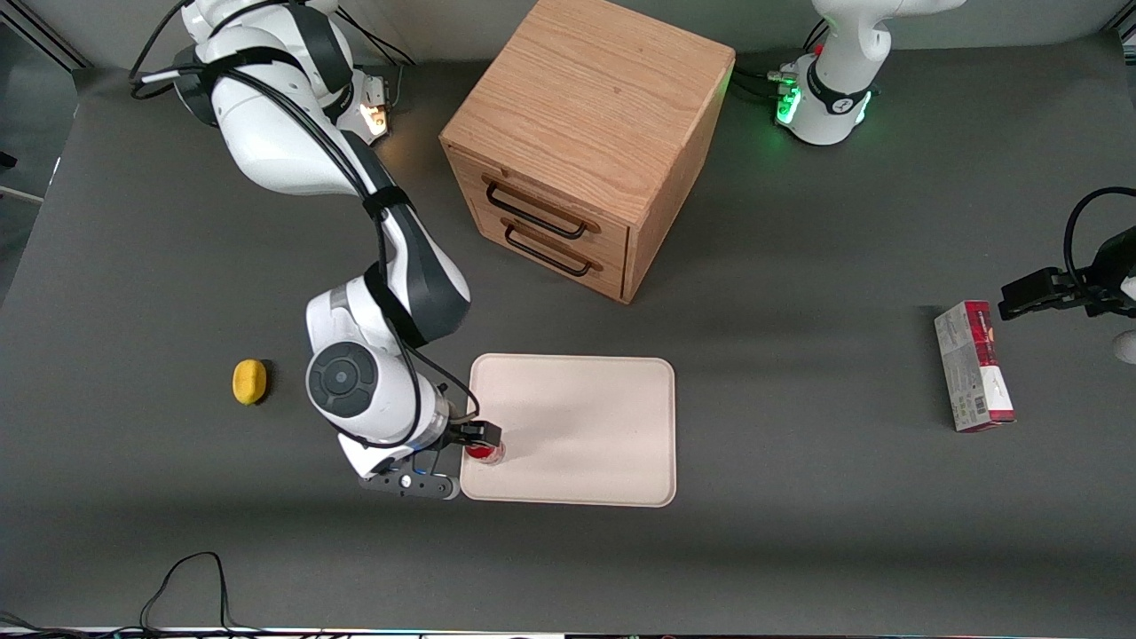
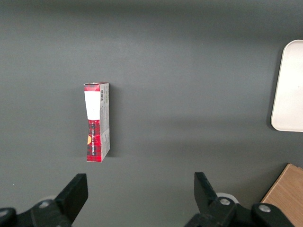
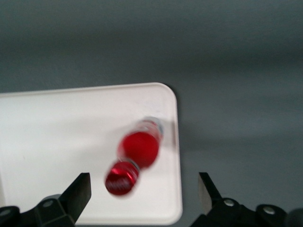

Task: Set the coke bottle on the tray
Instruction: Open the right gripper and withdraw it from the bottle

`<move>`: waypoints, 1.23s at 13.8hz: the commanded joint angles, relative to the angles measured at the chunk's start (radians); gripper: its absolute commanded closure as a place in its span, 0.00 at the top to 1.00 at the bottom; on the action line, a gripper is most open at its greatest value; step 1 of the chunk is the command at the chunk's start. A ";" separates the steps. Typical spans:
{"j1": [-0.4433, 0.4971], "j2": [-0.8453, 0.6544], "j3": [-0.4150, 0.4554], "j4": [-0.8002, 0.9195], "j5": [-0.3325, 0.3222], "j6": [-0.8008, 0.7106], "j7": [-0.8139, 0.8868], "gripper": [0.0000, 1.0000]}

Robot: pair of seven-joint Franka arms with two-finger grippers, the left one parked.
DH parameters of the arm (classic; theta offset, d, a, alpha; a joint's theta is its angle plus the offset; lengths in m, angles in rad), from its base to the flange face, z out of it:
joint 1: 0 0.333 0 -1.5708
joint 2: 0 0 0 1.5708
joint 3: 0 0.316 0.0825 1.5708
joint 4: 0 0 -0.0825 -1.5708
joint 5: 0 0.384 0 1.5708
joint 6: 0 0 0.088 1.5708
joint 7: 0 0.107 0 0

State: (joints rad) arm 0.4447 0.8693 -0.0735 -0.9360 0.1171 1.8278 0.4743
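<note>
One coke bottle (image 3: 135, 158), seemingly tilted, stands on the tray (image 3: 57, 142) near its corner, between the gripper's (image 3: 144, 196) spread, empty fingers (image 3: 80, 191).

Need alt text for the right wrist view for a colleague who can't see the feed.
The coke bottle sits on the tray near a rounded corner, seen from above and blurred, leaning. The open gripper hangs over it, fingers apart on either side. Dark table surrounds the tray.
</note>
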 commanded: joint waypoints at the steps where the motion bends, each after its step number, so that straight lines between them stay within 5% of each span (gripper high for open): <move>1: -0.058 -0.340 0.001 -0.377 -0.008 -0.024 -0.156 1.00; 5: -0.103 -0.766 -0.086 -0.800 -0.014 -0.062 -0.422 1.00; 9: -0.098 -0.961 -0.176 -0.888 -0.063 -0.192 -0.553 1.00; 10: -0.138 -0.975 -0.161 -0.888 -0.071 -0.202 -0.554 1.00; 12: -0.405 -0.987 0.081 -0.880 -0.066 -0.235 -0.583 1.00; 13: -0.449 -0.987 0.134 -0.873 -0.065 -0.236 -0.574 1.00; 17: -0.414 -0.971 0.103 -0.843 -0.060 -0.237 -0.566 1.00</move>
State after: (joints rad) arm 0.0119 -0.1099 0.0489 -1.8001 0.0629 1.5945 -0.0869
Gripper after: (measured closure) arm 0.000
